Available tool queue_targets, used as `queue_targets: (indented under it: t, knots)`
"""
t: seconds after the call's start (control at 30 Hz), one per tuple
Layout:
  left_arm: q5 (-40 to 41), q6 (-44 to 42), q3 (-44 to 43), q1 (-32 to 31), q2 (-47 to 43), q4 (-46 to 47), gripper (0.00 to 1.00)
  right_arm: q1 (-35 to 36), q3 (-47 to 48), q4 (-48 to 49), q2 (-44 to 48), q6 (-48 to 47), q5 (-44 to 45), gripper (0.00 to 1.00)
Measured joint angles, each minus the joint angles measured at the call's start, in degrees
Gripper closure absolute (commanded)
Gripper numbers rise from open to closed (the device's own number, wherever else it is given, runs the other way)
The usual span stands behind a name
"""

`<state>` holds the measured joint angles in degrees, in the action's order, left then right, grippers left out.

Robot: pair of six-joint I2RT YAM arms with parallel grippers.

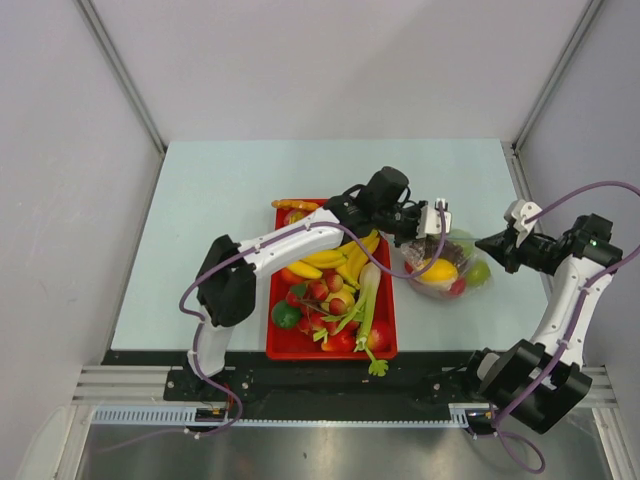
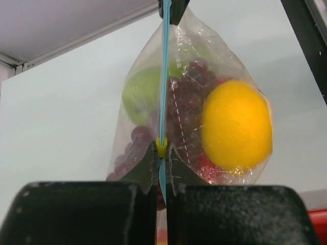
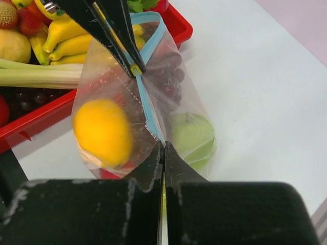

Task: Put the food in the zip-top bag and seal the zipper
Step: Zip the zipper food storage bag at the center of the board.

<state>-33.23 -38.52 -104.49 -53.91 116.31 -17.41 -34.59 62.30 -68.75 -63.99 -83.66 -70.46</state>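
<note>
Pinching zipper (image 2: 164, 87) | left fingers (image 2: 145, 171) closed on it | right fingers (image 3: 150, 171) closed on it

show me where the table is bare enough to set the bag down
Bare table left of the red tray, and the far strip beyond the tray up to the back wall. Crowded: the tray is heaped with food, and the zip-top bag beside it sits between left gripper and right gripper.
</note>
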Motion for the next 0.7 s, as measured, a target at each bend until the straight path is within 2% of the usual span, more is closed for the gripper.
queue_targets:
  t: [0.03, 0.1, 0.13, 0.17, 0.27, 0.47, 0.7]
  knots:
    - [-0.02, -0.09, 0.04, 0.04, 0.00, -0.17, 1.00, -0.44, 0.00, -1.20, -0.04, -1.36, -0.11, 0.74]
    - [0.07, -0.11, 0.04, 0.04, -0.02, -0.55, 1.00, -0.70, 0.00, -3.50, -0.07, -3.82, -0.04, 0.47]
    - [0.98, -0.28, 0.04, 0.11, -0.07, -2.01, 1.00, -0.79, 0.00, -3.91, 0.15, -5.44, 0.28, 0.23]
    - [1.70, -0.50, 0.02, 0.24, -0.07, -3.15, 1.00, -0.74, 0.00, -4.11, 0.48, -5.62, 0.63, 0.17]
    - [3.32, -0.59, -0.81, 0.31, -0.07, -6.36, 1.00, 1.11, 0.00, -3.48, 2.58, -5.62, 1.38, 0.14]
    - [4.66, -0.55, -5.33, -1.49, -0.04, -8.87, 1.00, 8.26, 0.00, 1.01, 7.85, -1.01, 2.58, 0.16]
    - [4.66, -1.49, -5.46, -2.84, -0.04, -10.14, 1.00, 14.14, 0.00, 5.90, 7.89, 1.97, 4.74, 0.23]
